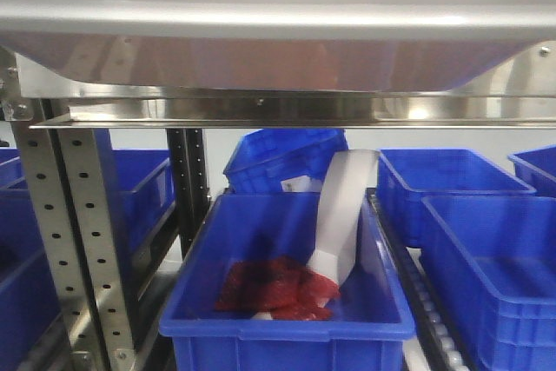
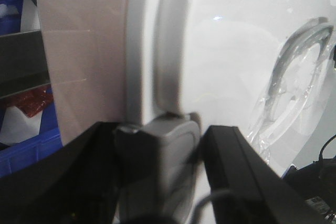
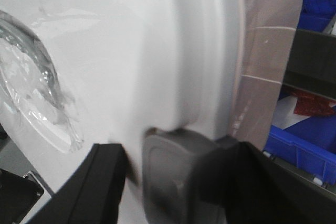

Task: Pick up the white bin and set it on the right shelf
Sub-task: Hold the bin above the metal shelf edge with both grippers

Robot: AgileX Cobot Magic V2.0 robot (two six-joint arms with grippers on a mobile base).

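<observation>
Clamping the white bin (image 2: 236, 66): left end effector (image 2: 160, 150), right end effector (image 3: 181, 166).

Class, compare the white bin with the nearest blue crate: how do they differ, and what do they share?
The bin is white with a pinkish body; the crate is blue. The bin is lidded; the crate is open, holding red packets. The bin is clamped by the left gripper and right gripper; nothing holds the crate. Both are plastic containers.

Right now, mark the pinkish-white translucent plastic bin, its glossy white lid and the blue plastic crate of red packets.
Pinkish-white bin (image 2: 84, 51): left wrist view, side wall.
Glossy white lid (image 2: 226, 66): left wrist view, flat top.
Blue plastic crate (image 1: 287, 329): front view, near rim.
</observation>
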